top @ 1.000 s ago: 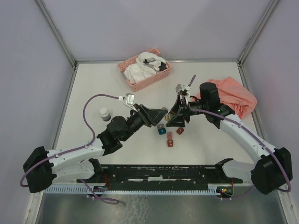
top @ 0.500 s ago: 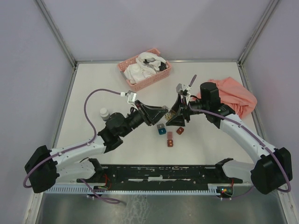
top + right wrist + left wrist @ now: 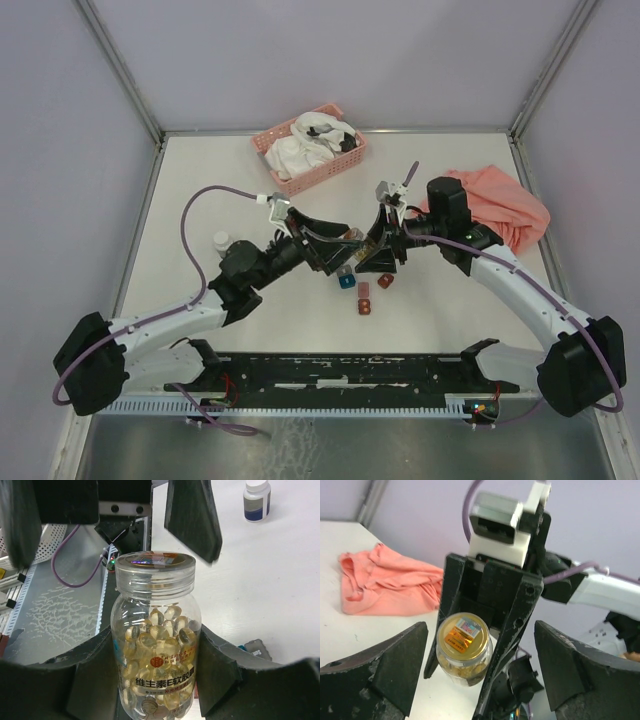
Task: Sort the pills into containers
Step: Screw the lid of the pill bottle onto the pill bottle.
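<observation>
A clear jar [image 3: 155, 645] packed with amber pills [image 3: 160, 630] is tilted between the fingers of my right gripper [image 3: 157, 677], which is shut on it. The jar's clear lid carries a gold seal [image 3: 464, 630]. In the left wrist view the jar [image 3: 464, 652] hangs over the table, lid facing the camera. My left gripper [image 3: 480, 647] is open, its fingers [image 3: 380, 672] wide on either side of the jar and not touching it. Seen from above, both grippers meet mid-table, left gripper [image 3: 345, 248] and right gripper [image 3: 373, 248]. Below them sit the containers: a teal box [image 3: 347, 281] and dark red boxes [image 3: 364, 298] [image 3: 386, 281].
A small white-capped bottle [image 3: 221, 242] stands on the table behind the left arm. At the back a pink slatted basket [image 3: 322, 172] holds white cloth. A salmon cloth [image 3: 500, 205] lies crumpled at the right.
The left arm has risen slightly, and its jaws have narrowed and then spread wide. The right gripper and jar have stayed still.
</observation>
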### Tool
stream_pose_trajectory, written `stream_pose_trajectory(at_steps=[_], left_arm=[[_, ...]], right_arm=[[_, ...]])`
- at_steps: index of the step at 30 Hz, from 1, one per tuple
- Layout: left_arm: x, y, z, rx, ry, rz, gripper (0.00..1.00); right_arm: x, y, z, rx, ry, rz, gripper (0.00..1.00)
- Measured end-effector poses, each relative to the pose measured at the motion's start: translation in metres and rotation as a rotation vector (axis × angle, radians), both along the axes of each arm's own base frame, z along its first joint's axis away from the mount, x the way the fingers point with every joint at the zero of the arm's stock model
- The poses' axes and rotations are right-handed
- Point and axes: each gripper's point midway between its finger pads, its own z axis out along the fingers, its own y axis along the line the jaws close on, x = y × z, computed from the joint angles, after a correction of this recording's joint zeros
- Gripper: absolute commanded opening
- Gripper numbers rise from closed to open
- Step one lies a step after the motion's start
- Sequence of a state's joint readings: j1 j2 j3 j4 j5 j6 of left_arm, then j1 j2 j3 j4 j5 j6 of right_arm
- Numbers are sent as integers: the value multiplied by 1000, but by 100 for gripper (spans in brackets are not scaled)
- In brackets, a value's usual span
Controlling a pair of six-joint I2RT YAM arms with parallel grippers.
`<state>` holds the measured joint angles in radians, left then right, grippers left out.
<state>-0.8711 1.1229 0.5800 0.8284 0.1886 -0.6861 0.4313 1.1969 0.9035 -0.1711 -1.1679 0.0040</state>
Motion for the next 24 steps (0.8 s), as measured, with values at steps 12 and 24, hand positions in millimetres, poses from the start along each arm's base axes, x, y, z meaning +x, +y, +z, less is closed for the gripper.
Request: stream_pose_trajectory(at_steps=[12,24], left_arm=[[17,15,-13,7,111,129,81],[16,1,-20,13,159,96,69]], right_arm=[[-1,0,0,1,3,4,2],[0,0,-1,-4,9,0,2]])
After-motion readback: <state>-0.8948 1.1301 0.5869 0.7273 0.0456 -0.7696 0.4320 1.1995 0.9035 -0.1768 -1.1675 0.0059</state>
